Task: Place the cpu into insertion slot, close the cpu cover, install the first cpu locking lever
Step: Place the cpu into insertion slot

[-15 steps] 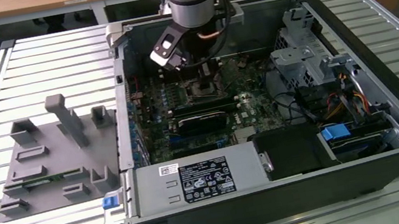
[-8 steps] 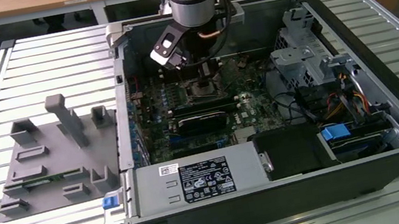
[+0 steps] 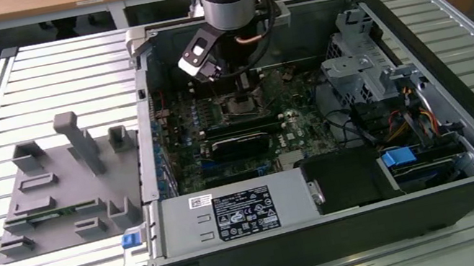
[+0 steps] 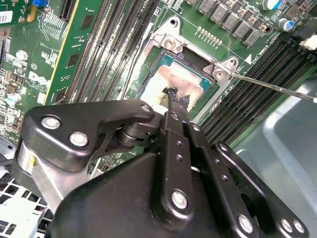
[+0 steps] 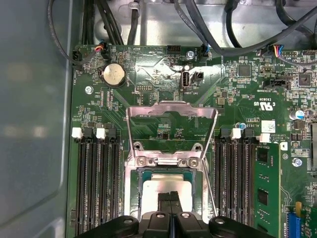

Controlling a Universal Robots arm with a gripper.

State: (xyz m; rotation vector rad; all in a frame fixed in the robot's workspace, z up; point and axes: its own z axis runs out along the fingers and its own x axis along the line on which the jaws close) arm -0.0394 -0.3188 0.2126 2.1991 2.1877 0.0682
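The cpu (image 5: 156, 191) lies flat in the insertion slot (image 5: 132, 171), its pale metal top (image 4: 178, 79) facing up. My gripper (image 4: 173, 96) is shut, the two black fingers (image 5: 166, 201) pressed together with their tips resting on the cpu's top. The cpu cover (image 5: 171, 105) stands open, tilted up behind the slot on its hinge. A thin silver locking lever (image 4: 270, 87) sticks out sideways from the slot's corner bracket (image 4: 220, 73). In the exterior view the gripper (image 3: 244, 91) reaches down into the open computer case over the slot (image 3: 243, 108).
Long black memory slots (image 5: 96, 178) flank the socket, and one green memory stick (image 5: 262, 183) is seated. A coin battery (image 5: 113, 74) and cables (image 5: 198, 29) lie beyond the cover. A grey fixture (image 3: 61, 186) stands on the slatted table beside the case, whose power supply (image 3: 232, 214) fills the front.
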